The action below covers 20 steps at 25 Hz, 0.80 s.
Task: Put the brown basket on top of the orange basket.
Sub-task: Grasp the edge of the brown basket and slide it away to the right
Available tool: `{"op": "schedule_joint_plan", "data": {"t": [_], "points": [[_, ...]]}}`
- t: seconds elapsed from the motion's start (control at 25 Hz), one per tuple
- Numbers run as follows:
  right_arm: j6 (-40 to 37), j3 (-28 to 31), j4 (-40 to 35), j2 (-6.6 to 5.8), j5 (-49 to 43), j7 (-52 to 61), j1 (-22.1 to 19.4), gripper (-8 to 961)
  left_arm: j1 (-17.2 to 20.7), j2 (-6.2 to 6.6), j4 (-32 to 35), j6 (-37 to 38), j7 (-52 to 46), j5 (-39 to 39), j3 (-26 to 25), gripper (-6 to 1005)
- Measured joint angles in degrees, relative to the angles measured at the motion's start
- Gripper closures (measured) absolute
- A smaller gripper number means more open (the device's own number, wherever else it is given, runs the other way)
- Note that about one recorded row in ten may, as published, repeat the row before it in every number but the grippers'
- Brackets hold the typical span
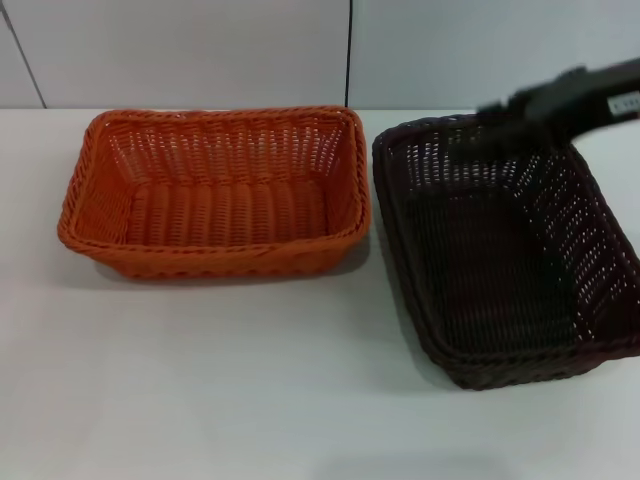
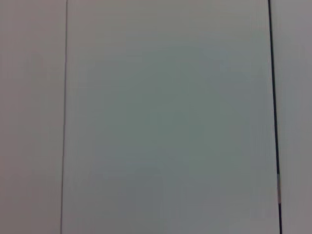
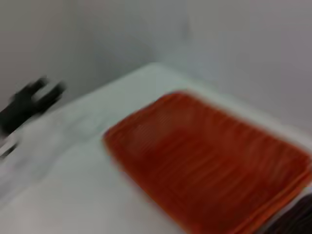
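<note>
The orange basket (image 1: 215, 190) stands empty on the white table, left of centre, and shows again in the right wrist view (image 3: 209, 156). The brown basket (image 1: 505, 250) sits just to its right, also empty, turned slightly askew; only a corner of it (image 3: 297, 219) shows in the right wrist view. My right gripper (image 1: 500, 125) reaches in from the upper right, blurred by motion, over the brown basket's far rim. A dark blurred shape that looks like my left gripper (image 3: 31, 102) hangs beyond the orange basket's far side in the right wrist view. The left wrist view shows only wall.
The white table (image 1: 250, 380) runs wide in front of both baskets. A pale wall with a dark vertical seam (image 1: 350, 50) rises right behind them. The two baskets stand nearly touching.
</note>
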Motion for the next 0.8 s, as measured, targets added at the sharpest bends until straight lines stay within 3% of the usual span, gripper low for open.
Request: {"op": "schedule_joint_plan", "data": {"t": [0.32,0.52,0.8], "points": [[-21.44,0.52,-0.37,-1.03,-5.2,-0.29,5.76,217,-0.18,-0.01,0.02,-0.89,-0.01,-1.36,0.0,215],[-25.72,0.31,-0.86,-1.28,-9.4,-0.27,6.41,218,-0.06,-0.02,0.02,-0.89,-0.01,-1.45,0.0,215],[-25.8,-2.48,-0.58,-1.03,-14.19,-0.68,6.49,218,0.26,-0.09,-0.12,-0.89,-0.01,-1.92,0.0,215]]}}
